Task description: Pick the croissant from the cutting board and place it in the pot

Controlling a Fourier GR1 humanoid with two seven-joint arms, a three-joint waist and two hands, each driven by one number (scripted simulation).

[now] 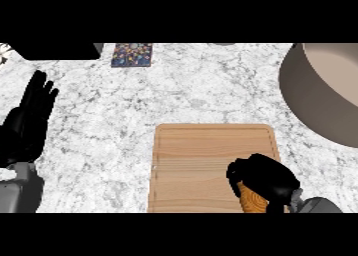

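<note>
The right hand (262,176) curls round the croissant (252,199) on the cutting board (204,155) — the pot (322,95) sits well apart. The left hand (30,117) rests open at the surface's (197,85) left edge.

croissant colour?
Golden-orange brown croissant, mostly hidden under the curled right hand; head view shows it.

Wooden cutting board (204,150), marbled counter (211,85)

One cutting board (211,160), one croissant (251,199) on that board, one pot (315,95) beyond the board, two hands: left (30,117), right (263,177).
</note>
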